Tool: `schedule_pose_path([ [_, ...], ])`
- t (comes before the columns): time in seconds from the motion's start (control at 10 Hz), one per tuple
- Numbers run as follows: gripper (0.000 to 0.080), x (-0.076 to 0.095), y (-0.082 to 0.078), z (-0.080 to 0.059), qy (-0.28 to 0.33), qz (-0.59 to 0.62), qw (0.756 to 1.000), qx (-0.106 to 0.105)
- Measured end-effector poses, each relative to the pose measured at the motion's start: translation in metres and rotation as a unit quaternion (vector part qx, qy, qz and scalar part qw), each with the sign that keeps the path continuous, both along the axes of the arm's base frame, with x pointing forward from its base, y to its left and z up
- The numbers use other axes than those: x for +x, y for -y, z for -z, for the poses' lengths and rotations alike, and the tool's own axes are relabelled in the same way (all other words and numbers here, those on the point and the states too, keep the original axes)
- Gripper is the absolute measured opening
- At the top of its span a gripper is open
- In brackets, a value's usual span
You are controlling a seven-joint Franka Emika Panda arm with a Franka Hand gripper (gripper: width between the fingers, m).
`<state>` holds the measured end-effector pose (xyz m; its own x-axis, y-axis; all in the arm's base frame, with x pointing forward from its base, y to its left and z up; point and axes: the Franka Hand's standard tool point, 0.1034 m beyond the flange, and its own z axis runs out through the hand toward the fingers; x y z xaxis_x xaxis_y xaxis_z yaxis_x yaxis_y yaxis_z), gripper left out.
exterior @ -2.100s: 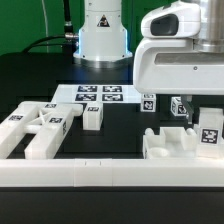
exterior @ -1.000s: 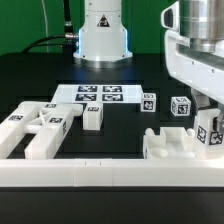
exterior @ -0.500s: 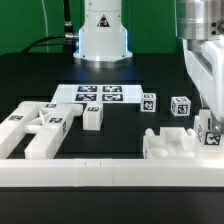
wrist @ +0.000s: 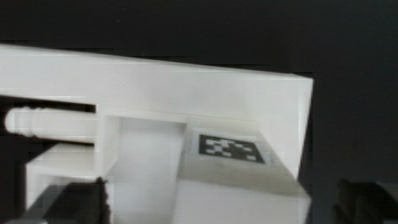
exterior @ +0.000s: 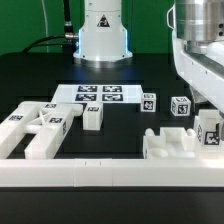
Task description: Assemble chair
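The chair is in loose glossy white parts. A partly joined block stands at the exterior view's right front, with an upright tagged piece on its right end. My gripper hangs right over that piece. In the wrist view the tagged white piece fills the middle, with a round peg sticking out beside it. My gripper is open, its dark fingers standing wide on either side of the piece. Whether they touch it is unclear.
Several white parts lie at the left front, and a short block sits near the middle. Two small tagged cubes stand behind. The marker board lies further back, and a low border rail runs along the front.
The arm came in from above, dropped onto the upright tagged piece, then stayed there. The jaws have spread apart; the piece stays on the block.
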<state>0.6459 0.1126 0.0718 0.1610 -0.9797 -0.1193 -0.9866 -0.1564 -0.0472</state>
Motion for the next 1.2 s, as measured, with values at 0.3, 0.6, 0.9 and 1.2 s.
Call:
schedule_pose_path([
  [0.3, 0.0649, -0.0002, 0.0002, 0.0002, 0.014, -0.119, 0.993, -0.004],
  [0.6, 0.0649, -0.0002, -0.0009, -0.0041, 0.018, -0.278, 0.96, -0.016],
  [0.9, 0.0649, -0.0006, -0.0001, -0.0033, 0.03, -0.409, 0.912, -0.022],
  [1.2, 0.0649, -0.0007, -0.0012, -0.0035, 0.041, -0.501, 0.864, -0.023],
])
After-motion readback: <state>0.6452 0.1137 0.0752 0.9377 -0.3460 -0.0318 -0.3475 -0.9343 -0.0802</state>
